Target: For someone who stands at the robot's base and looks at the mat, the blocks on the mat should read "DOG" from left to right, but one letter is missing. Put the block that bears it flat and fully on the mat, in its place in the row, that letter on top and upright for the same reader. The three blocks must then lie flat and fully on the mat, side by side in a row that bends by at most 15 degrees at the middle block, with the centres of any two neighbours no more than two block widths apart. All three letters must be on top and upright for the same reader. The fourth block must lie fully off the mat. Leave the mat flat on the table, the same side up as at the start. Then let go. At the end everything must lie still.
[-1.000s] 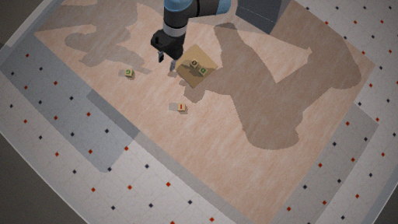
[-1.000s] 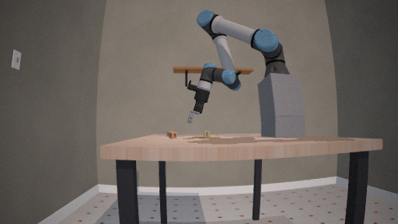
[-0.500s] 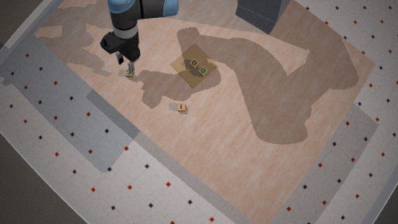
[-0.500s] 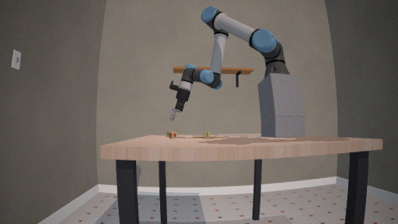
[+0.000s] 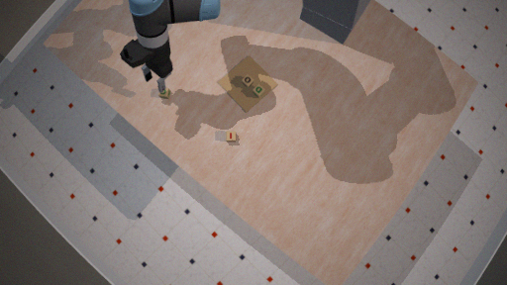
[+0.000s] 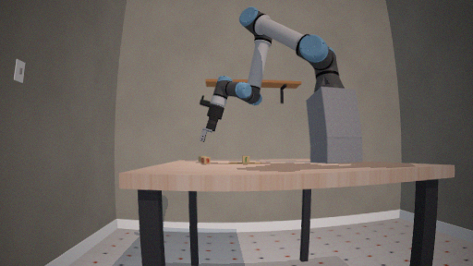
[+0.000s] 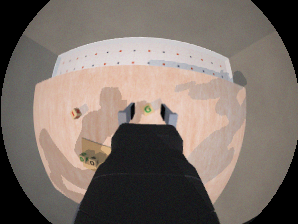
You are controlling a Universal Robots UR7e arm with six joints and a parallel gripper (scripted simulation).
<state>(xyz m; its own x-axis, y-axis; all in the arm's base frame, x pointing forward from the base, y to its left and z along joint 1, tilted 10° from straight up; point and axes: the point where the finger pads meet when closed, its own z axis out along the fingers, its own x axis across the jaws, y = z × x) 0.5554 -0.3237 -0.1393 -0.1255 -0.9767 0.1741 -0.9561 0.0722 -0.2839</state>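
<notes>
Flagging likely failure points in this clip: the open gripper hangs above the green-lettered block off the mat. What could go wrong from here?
1. The gripper is high above the green-lettered block; a slightly off-centre descent could nudge it instead of straddling it.
2. The two blocks on the mat sit close together, so placing a third beside them may knock the row.
3. The red-lettered block lies near the mat; a low carry might clip it.

Table: pale pinkish wood-grain table top, black legs.
Mat: flat tan square mat.
Blocks on mat: tan cube with dark letter; tan cube with green letter.
Loose blocks: tan cube with red mark; tan cube with green mark.
Floor: pale tiles, red and dark-blue dots.
</notes>
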